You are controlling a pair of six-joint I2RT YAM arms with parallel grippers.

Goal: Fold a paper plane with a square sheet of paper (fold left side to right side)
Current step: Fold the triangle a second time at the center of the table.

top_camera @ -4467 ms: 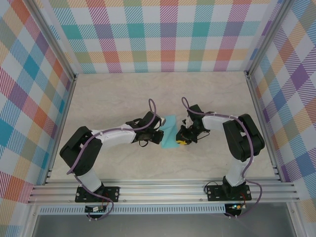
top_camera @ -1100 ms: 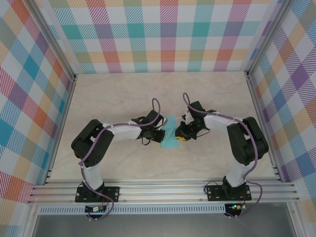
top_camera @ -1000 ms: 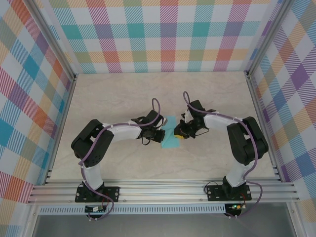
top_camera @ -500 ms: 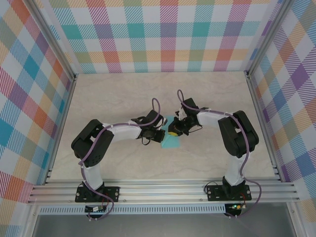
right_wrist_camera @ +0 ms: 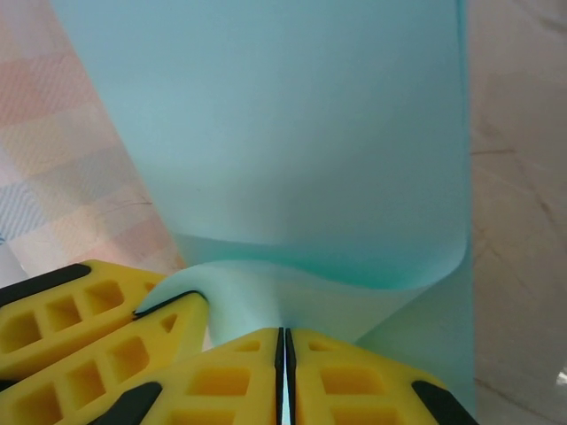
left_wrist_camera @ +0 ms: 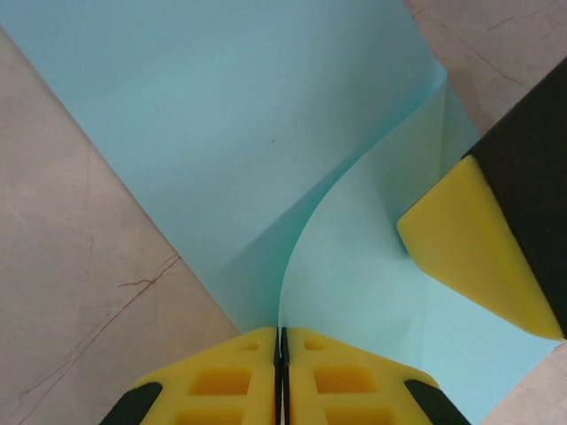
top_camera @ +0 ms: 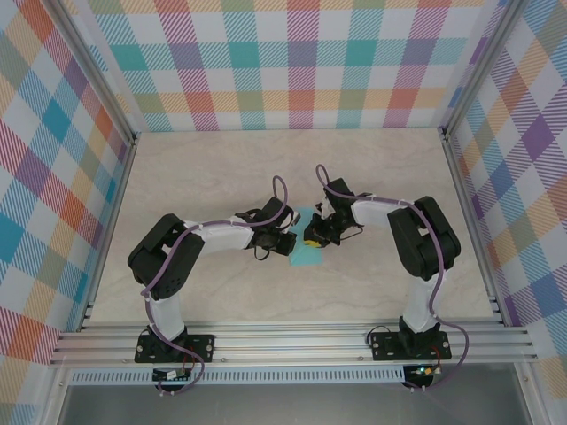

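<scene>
The square sheet of paper (top_camera: 306,257) is light turquoise and lies partly folded at the table's middle, between the two arms. My left gripper (top_camera: 286,240) is shut on a raised, curling edge of the paper (left_wrist_camera: 248,115); its jaws (left_wrist_camera: 282,341) meet with the thin edge pinched between them. My right gripper (top_camera: 312,235) is right beside it, shut on another lifted flap of the paper (right_wrist_camera: 292,133), which bulges upward ahead of its jaws (right_wrist_camera: 283,341). The right gripper's yellow finger (left_wrist_camera: 474,252) rests against the paper. The left gripper's fingers (right_wrist_camera: 89,332) show close by.
The marble-patterned table (top_camera: 221,177) is bounded by checked walls (top_camera: 301,62) and an aluminium frame rail (top_camera: 292,341) at the near edge. Both arm bases (top_camera: 173,345) (top_camera: 416,341) stand on that rail.
The right gripper has moved left toward the left gripper, carrying its paper edge over the sheet. The visible paper has become narrower. The left arm has moved slightly, lowering its gripper.
</scene>
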